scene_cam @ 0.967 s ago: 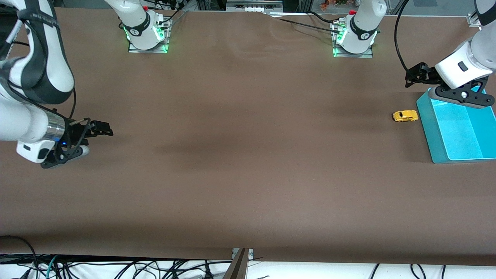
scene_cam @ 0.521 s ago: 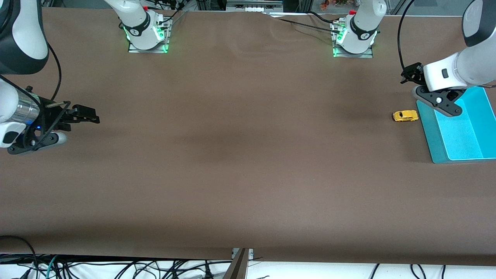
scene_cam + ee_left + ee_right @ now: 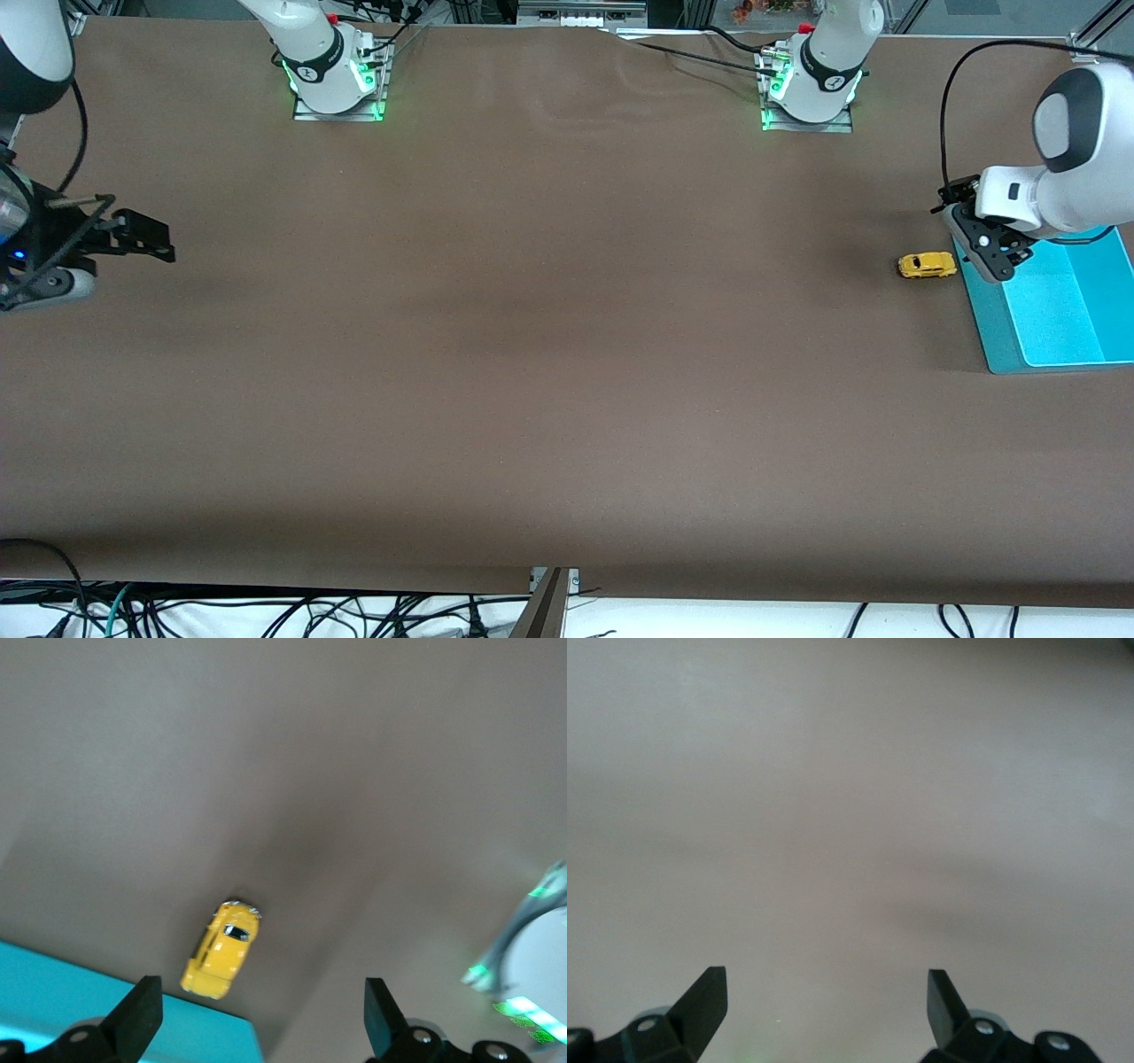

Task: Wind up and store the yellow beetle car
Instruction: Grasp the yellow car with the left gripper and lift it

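The yellow beetle car [image 3: 927,265] sits on the brown bench [image 3: 549,354] just beside the teal bin [image 3: 1001,337], toward the left arm's end. The left hand [image 3: 257,1014] hangs over the bin's edge close by the car, fingers spread wide and empty. The right hand [image 3: 824,992] waits, also spread open and empty, over bare bench at the right arm's end, well apart from the car.

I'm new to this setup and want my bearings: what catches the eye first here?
The yellow beetle car sits on the brown table beside a turquoise bin at the left arm's end. The open left gripper hangs over the bin's edge; the open right gripper waits at the right arm's end.
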Motion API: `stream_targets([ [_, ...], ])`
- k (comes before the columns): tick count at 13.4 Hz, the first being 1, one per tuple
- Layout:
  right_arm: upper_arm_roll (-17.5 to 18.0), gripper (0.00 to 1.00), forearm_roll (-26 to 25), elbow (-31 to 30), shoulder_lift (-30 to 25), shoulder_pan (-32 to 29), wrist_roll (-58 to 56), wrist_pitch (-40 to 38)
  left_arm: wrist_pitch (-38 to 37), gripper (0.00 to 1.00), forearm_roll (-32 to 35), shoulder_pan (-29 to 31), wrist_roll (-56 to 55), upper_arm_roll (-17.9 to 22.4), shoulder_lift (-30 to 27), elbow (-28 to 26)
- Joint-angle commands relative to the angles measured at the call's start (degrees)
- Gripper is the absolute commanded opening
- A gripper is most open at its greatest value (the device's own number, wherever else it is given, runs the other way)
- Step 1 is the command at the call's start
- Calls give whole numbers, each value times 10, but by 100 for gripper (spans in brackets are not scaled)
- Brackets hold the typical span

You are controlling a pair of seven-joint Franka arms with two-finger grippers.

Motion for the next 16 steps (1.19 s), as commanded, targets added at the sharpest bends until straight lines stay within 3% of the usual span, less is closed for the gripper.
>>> stream_targets([
  [1, -2, 100, -11, -30, -45, 4, 4, 0, 103, 100, 27, 31, 72, -6, 2, -64],
  [4, -3, 100, -12, -54, -61, 4, 7, 2, 227, 100, 69, 67, 99, -7, 52, -106],
  [7, -3, 100, -10, -97, -92, 12, 67, -7, 297, 100, 69, 97, 111, -7, 117, -109],
  [9, -4, 100, -9, -105, -101, 11, 71, -7, 329, 100, 71, 102, 112, -6, 156, -109],
  [12, -23, 100, 12, -146, -130, 12, 69, -2, 330, 97, 71, 110, 138, -7, 161, -109],
  [14, -26, 100, 11, -145, -130, 15, 66, -2, 329, 43, 71, 109, 169, -7, 158, -108],
  [16, -40, 100, 9, -145, -129, 26, 65, -1, 329, 17, 71, 109, 173, -7, 156, -108],
])
